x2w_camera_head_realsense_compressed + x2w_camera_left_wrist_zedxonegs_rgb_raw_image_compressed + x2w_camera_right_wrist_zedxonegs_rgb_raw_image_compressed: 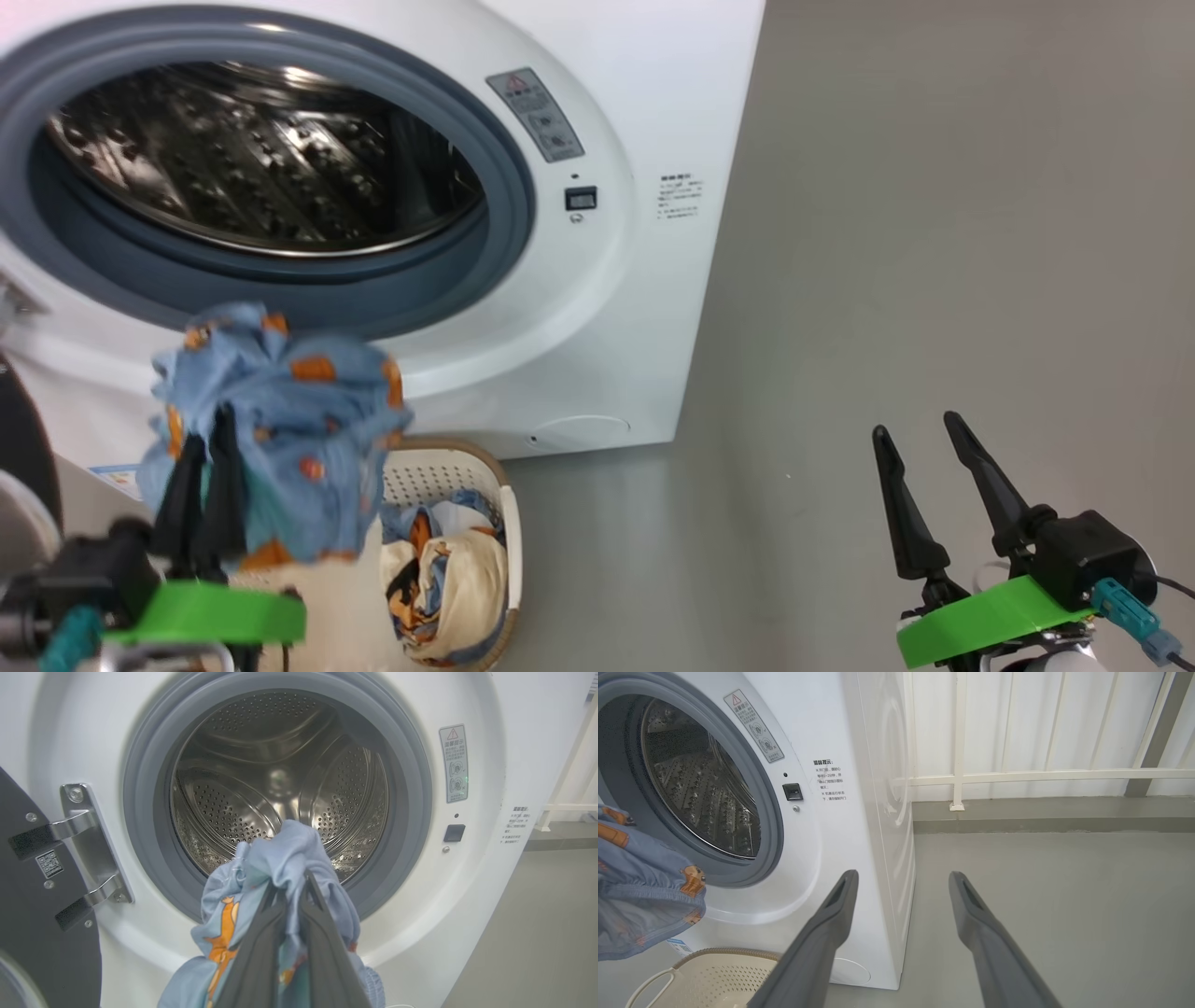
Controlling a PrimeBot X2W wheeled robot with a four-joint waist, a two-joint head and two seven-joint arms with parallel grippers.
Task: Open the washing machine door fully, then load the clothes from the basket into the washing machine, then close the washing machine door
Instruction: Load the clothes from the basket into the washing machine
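Note:
The white washing machine (597, 308) stands with its steel drum (280, 788) exposed. Its black door (42, 914) is swung open to the left on metal hinges. My left gripper (207, 425) is shut on a light blue cloth with orange prints (280, 411), held up in front of the lower rim of the drum opening; the same cloth (280, 863) bunches around the fingers. Below it the cream basket (448, 471) holds more clothes (443, 579), blue and cream. My right gripper (920, 439) hangs open over the bare floor to the right, its jaws wide apart (901, 882).
Grey floor (934, 233) spreads to the right of the machine. A white panelled wall with a rail (1041, 774) stands behind it. The basket (714, 975) sits on the floor right against the machine's front.

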